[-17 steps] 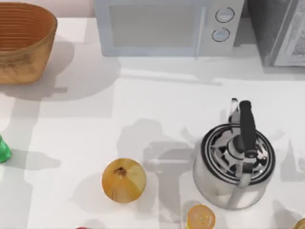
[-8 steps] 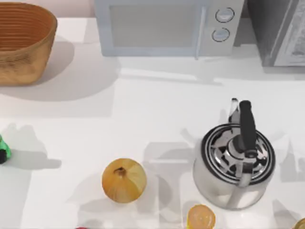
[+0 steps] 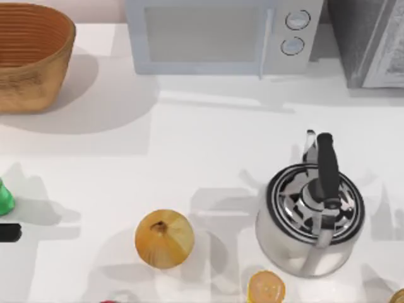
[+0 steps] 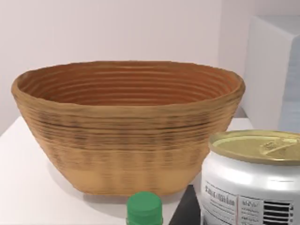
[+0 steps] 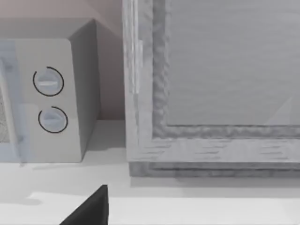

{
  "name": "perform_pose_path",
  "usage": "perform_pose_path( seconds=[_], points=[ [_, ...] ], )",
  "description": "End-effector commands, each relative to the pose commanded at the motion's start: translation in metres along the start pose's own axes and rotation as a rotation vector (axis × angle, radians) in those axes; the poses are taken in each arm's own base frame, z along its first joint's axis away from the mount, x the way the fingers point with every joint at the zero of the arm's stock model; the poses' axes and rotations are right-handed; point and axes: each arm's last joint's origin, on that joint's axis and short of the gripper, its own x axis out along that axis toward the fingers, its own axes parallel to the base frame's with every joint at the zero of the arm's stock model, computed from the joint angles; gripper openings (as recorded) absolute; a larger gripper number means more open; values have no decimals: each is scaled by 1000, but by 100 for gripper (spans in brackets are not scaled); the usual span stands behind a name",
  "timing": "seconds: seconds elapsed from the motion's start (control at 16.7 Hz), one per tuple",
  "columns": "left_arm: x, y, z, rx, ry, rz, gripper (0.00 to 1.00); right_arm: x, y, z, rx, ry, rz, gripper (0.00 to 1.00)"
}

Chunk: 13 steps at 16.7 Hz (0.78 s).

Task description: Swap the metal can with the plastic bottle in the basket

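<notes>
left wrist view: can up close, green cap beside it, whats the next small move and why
Probably carry the metal can forward over the basket rim. The can fills the near view with the basket standing beyond it, and the plastic bottle already stands on the table at the left edge, outside the basket.

Plastic bottle [image 3: 4, 197], desk's left edge: you will find it upright and in the same place as half a second ago, when it had a dark piece across it. Left gripper [image 3: 9, 232]: a dark part now juts in from the left edge just in front of the bottle, apart from it.
</notes>
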Motion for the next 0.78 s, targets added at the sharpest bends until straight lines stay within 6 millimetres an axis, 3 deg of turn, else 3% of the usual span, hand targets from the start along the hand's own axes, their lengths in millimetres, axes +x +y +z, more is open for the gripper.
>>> perform_pose_path(
  seconds=[0.36,0.6,0.78],
  points=[
    [1,0,3,3,3,-7,0,0,0,0,0,0,0,100],
    [10,-5,25,6,-10,-84,0,0,0,0,0,0,0,100],
    [30,-12,47,10,-10,-186,0,0,0,0,0,0,0,100]
  ],
)
